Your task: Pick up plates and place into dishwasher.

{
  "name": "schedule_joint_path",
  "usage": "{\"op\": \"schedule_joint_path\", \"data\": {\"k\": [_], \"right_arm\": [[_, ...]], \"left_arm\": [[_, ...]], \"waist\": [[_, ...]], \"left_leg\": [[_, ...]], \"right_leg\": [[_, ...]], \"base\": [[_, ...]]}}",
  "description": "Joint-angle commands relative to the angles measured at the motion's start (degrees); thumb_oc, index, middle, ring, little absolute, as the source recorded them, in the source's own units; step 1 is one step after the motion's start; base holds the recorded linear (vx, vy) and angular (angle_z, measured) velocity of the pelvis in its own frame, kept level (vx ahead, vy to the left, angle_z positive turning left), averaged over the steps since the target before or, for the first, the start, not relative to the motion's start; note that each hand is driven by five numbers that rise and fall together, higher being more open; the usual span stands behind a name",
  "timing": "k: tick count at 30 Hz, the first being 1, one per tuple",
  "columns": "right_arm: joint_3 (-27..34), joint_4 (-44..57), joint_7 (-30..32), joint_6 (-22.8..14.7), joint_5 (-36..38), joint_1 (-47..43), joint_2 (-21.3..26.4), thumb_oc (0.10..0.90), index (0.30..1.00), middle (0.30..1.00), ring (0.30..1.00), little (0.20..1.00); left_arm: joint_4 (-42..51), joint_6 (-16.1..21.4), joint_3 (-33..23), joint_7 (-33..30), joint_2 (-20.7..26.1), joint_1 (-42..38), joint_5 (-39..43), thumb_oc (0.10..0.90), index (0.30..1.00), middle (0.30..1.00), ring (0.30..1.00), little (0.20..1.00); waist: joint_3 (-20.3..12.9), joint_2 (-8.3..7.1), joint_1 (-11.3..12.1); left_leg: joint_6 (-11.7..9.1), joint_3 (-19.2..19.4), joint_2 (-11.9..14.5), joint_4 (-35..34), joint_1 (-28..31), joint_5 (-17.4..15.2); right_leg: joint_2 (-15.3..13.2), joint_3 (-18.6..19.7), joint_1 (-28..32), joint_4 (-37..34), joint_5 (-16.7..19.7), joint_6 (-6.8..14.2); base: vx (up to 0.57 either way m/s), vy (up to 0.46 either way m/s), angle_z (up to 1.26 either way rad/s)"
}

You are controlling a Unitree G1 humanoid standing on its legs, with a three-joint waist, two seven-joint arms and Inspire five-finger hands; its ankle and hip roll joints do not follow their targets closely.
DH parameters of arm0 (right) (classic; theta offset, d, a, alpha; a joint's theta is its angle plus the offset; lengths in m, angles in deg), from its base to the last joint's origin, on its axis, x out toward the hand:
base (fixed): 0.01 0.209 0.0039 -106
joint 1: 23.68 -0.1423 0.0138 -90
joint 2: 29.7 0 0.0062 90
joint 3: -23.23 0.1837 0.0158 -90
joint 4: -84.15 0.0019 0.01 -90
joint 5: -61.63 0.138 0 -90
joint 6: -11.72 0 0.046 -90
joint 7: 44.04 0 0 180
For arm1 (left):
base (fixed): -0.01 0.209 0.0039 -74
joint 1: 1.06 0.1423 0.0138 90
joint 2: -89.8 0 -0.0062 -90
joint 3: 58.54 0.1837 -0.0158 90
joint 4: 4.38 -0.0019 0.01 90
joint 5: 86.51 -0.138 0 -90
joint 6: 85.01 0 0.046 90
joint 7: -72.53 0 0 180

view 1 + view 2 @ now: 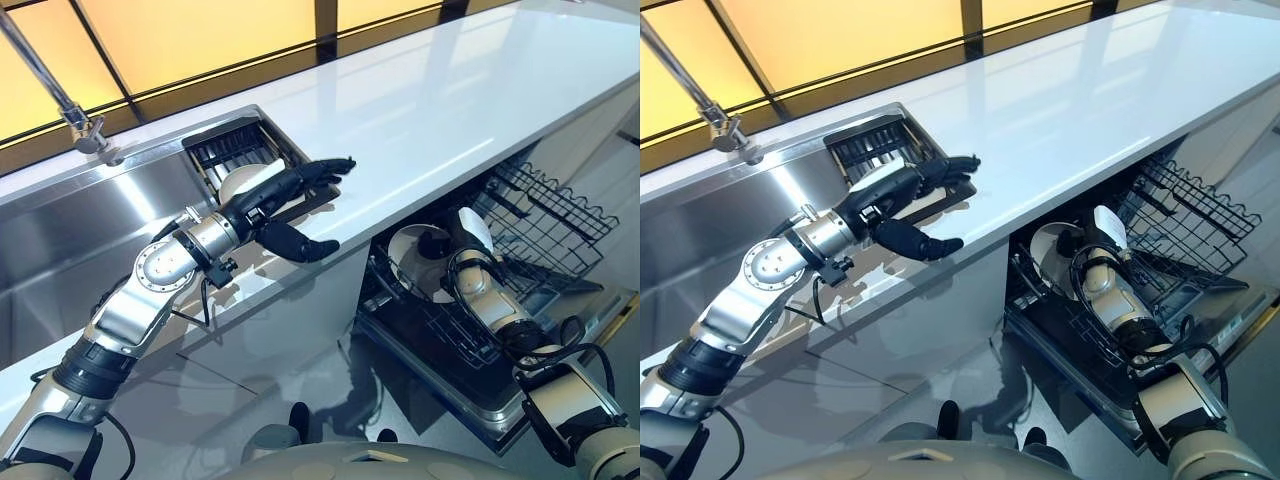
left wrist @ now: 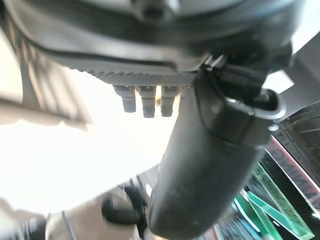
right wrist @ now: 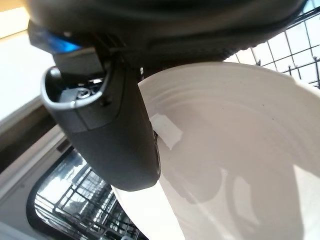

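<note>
A white plate (image 1: 243, 183) stands in the black dish rack (image 1: 228, 150) at the sink's right end. My left hand (image 1: 285, 188) hovers over it, open, fingers stretched toward the counter and thumb (image 2: 210, 165) hanging down; whether it touches the plate I cannot tell. My right hand (image 1: 468, 262) is low inside the open dishwasher, shut on a second white plate (image 1: 415, 262). That plate (image 3: 235, 165) is held upright over the lower rack (image 1: 440, 330), with the thumb (image 3: 115, 135) lying across its face.
The steel sink (image 1: 60, 240) with its faucet (image 1: 62, 105) lies at left. A long white counter (image 1: 450, 110) runs to the right above the dishwasher. A pulled-out black wire rack (image 1: 560, 215) juts out beside my right arm.
</note>
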Motion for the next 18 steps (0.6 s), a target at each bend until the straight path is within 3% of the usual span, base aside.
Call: {"op": "schedule_joint_path", "data": {"k": [1, 5, 10, 13, 18], "right_arm": [[-3.9, 1.7, 2.0, -3.0, 1.2, -8.4, 0.3, 0.100, 0.300, 0.300, 0.300, 0.200], [-4.9, -1.8, 3.0, -2.6, 2.6, -8.8, -1.6, 0.100, 0.300, 0.300, 0.300, 0.200], [-6.4, -2.7, 1.6, -1.5, 4.1, -9.2, -4.0, 0.100, 0.300, 0.300, 0.300, 0.200], [-7.1, -2.8, 0.3, -1.5, 3.9, -9.1, -5.2, 0.100, 0.300, 0.300, 0.300, 0.200], [-8.0, -2.6, -2.5, -1.0, 4.4, -9.0, -5.8, 0.100, 0.300, 0.300, 0.300, 0.200]], "left_arm": [[0.9, 10.2, -11.0, -17.3, 3.2, -3.1, -6.9, 0.800, 0.900, 0.900, 0.900, 0.900], [-2.3, 11.3, -16.3, -32.7, 2.7, -0.7, -13.7, 0.800, 0.900, 0.900, 0.900, 0.900], [-5.8, 8.9, -17.1, -43.7, 2.3, -1.4, -16.7, 0.800, 0.900, 0.900, 0.900, 0.900], [-8.7, 8.2, -16.6, -44.2, 2.5, -2.5, -14.6, 0.800, 0.900, 0.900, 0.900, 0.900], [-12.5, 6.1, -14.2, -38.5, 2.9, -5.4, -7.2, 0.800, 0.900, 0.900, 0.900, 0.900]], "waist": [[-3.3, -2.70, 2.6], [-2.9, -3.23, 4.3], [-2.5, -3.38, 4.9], [-2.6, -3.25, 4.8], [-2.6, -2.98, 4.2]], "left_leg": [[0.2, -0.3, -3.2, 0.1, 2.0, -5.3], [0.0, -2.1, -3.4, 0.1, 1.5, -4.8], [0.0, -3.2, -3.4, 0.1, 1.2, -4.4], [0.0, -3.2, -3.4, 0.1, 1.2, -4.4], [-0.1, -2.7, -3.2, 0.1, 1.1, -4.4]], "right_leg": [[-0.8, -1.2, 1.6, 0.5, 0.0, 2.3], [-0.8, -2.9, 2.2, 0.6, -0.3, 1.6], [-0.8, -3.9, 2.4, 0.7, -0.5, 1.2], [-0.7, -4.0, 2.4, 0.7, -0.5, 1.1], [-0.7, -3.8, 2.2, 0.7, -0.5, 1.2]], "base": [[0.00, -0.006, 0.08], [0.00, -0.014, 0.27], [-0.01, -0.010, 0.23], [0.00, 0.002, 0.10], [0.00, 0.001, 0.01]]}}
